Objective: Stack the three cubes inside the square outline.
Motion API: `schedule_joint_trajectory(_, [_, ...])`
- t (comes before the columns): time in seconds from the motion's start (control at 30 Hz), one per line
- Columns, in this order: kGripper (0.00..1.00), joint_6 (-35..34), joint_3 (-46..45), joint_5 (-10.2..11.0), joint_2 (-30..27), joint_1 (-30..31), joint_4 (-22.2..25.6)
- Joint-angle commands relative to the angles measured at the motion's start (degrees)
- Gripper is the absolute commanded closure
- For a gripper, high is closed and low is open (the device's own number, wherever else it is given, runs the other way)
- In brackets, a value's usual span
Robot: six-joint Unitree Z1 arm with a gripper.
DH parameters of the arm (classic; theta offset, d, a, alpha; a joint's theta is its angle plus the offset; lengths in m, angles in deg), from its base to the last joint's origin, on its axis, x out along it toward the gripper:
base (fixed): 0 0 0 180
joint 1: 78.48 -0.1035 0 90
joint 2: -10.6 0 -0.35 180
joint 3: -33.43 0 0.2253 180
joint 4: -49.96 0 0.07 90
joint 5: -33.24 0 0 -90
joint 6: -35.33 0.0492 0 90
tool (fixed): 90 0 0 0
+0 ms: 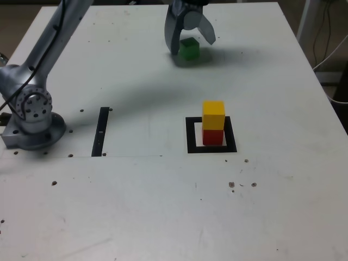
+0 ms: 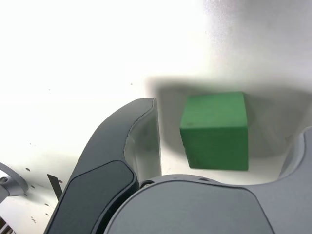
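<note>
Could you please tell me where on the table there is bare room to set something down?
The broad stretch in front of the square outline, toward the exterior view's bottom, is bare apart from specks; so is the patch between the black strip and the outline. It is crowded around the green cube, under the open hand.

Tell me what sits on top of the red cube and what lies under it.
The yellow cube sits on top of the red cube. Beneath, the white centre of the square outline shows alongside; the patch directly underneath is covered.
</note>
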Motion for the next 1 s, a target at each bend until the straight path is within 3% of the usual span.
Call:
schedule_joint_trajectory(0.0, [0.16,0.1,0.1,0.2,0.9,-0.5,0.3])
schedule_joint_trajectory(0.23, [0.52,-0.2,0.8,1.9,1.2,-0.8,0.3])
schedule_joint_trajectory(0.33, [0.62,0.1,1.0,2.4,1.3,-0.7,0.0])
schedule_joint_trajectory(0.97, [0.63,0.2,0.7,1.8,1.4,-0.5,0.1])
